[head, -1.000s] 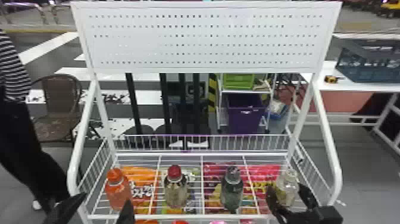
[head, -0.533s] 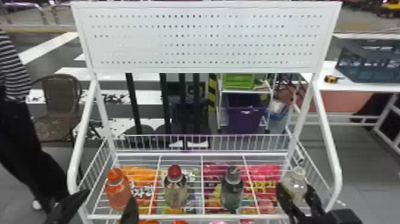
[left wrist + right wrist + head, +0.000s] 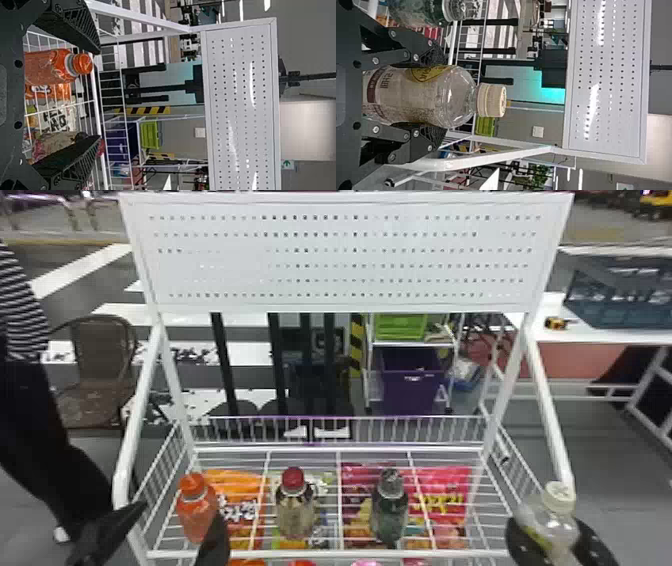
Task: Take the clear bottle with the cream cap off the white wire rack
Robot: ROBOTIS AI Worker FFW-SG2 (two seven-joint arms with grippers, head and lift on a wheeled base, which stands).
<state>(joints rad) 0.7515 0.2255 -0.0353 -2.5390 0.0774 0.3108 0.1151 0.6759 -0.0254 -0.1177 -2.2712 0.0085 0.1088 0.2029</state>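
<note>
In the head view my right gripper (image 3: 560,540) is at the lower right, shut on the clear bottle (image 3: 552,525) with the cream cap (image 3: 559,496). The bottle is upright at the right front corner of the white wire rack (image 3: 320,554), overlapping its side rail. In the right wrist view my right gripper (image 3: 431,97) has a finger against each side of the clear bottle (image 3: 459,97). My left gripper (image 3: 170,535) stands at the rack's left front, near the orange bottle. The left wrist view shows my left gripper (image 3: 99,95) open, its fingers wide apart.
An orange bottle (image 3: 196,510), a red-capped bottle (image 3: 294,507) and a dark green bottle (image 3: 390,510) stand in a row on the rack, with colourful bags (image 3: 442,500) beneath the wires. Curved side rails (image 3: 550,415) and a perforated panel (image 3: 345,255) frame it.
My right gripper and the clear bottle have moved right and toward the rack's front right corner, away from the dark green bottle. The left gripper has shifted only slightly.
</note>
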